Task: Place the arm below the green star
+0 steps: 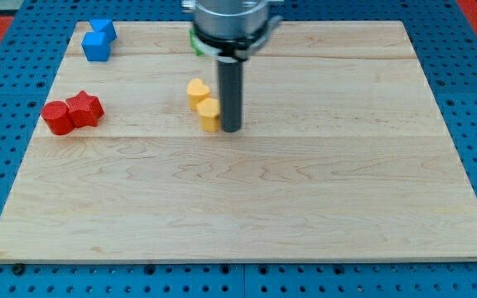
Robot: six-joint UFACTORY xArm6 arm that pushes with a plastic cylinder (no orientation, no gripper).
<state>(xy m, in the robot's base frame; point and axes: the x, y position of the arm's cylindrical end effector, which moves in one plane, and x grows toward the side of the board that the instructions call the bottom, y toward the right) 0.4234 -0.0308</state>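
A small piece of a green block (196, 42) shows at the view's top, mostly hidden behind the arm's grey body; its shape cannot be made out. My tip (231, 130) rests on the board below that green piece, right beside the lower of two yellow blocks (209, 114); it appears to touch that block's right side. The other yellow block (197, 90) sits just up and left of it.
Two blue blocks (98, 40) lie together at the board's top left. Two red blocks (72, 112) lie together at the left. The wooden board (305, 199) sits on a blue pegboard surface.
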